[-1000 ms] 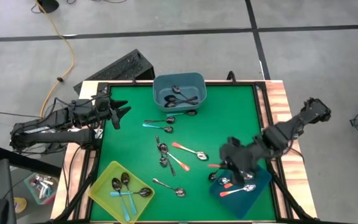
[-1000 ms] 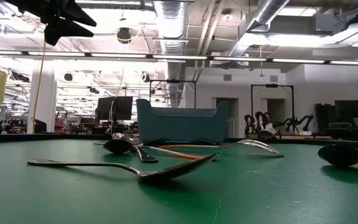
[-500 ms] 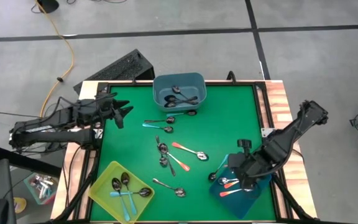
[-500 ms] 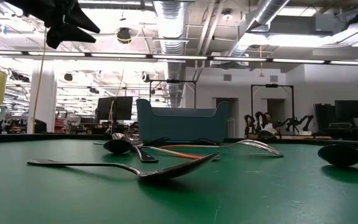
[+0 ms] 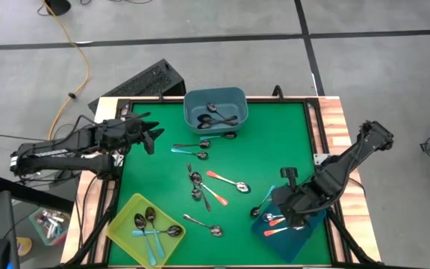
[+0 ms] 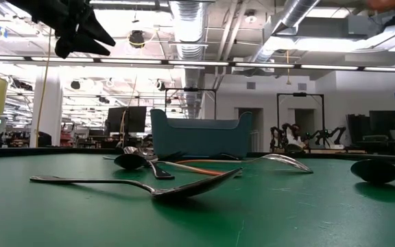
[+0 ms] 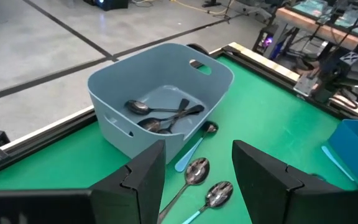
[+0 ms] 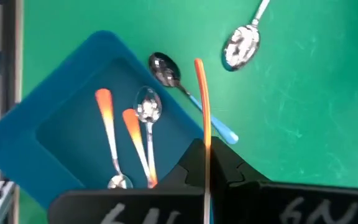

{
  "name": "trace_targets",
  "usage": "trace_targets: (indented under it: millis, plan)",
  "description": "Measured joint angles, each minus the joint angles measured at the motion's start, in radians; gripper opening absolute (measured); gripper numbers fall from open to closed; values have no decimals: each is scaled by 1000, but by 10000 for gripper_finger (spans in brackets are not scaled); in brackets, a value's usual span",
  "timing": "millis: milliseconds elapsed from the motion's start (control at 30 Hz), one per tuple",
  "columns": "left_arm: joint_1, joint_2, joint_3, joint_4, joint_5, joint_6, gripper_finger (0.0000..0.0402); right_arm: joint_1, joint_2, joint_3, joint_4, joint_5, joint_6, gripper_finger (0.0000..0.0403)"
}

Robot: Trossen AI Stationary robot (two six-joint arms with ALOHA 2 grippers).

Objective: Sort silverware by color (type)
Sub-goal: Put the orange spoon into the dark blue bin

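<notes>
My right gripper (image 8: pixel 205 163) hangs over the dark blue bin (image 5: pixel 308 224) at the near right, shut on an orange-handled spoon (image 8: pixel 201 99). Three more orange-handled spoons (image 8: pixel 124 146) lie in that bin. A blue-handled spoon (image 8: pixel 194 102) lies on the mat beside the bin. Other spoons lie on the green mat: an orange one (image 5: pixel 227 181), a teal one (image 5: pixel 189 151) and dark ones (image 5: pixel 195 185). My left gripper (image 5: pixel 152 136) is open above the mat's far left, pointing toward the grey-blue bin (image 7: pixel 160 93). My right gripper pinches the spoon's orange handle (image 8: pixel 206 142) between its two fingers, which point steeply down. The handle's free end (image 8: pixel 197 63) sticks out past the fingers. The bowl end is hidden behind the gripper. The spoon is lifted clear, above the blue bin's edge.
The grey-blue bin (image 5: pixel 215 110) at the far edge holds several dark spoons. A yellow bin (image 5: pixel 122 224) at the near left holds teal-handled spoons. Wooden rails (image 5: pixel 333 127) frame the mat. A dark spoon (image 6: pixel 156 186) lies close to the low camera.
My right gripper has sunk and shifted a little toward the table's right, still over the blue bin, and has tipped to point steeply down, keeping the orange spoon. My left gripper has drifted a little toward the table's right, still open.
</notes>
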Motion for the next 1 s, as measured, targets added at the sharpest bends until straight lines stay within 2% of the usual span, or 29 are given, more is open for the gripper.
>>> trace_targets:
  millis: [267,400,500,667,1000]
  plan:
    - [0,7,0,47,-1,-2,170,23,-200,-314,320,-31,157,10]
    - [0,6,0,70,-15,-3,170,30,-245,-417,497,-56,126,11]
    - [0,6,0,70,-37,-3,170,29,-241,-483,593,-135,61,11]
    - [0,7,0,70,-54,-4,170,17,-201,-572,708,-247,44,11]
    - [0,7,0,65,-82,-5,170,45,-42,-585,767,-351,-23,10]
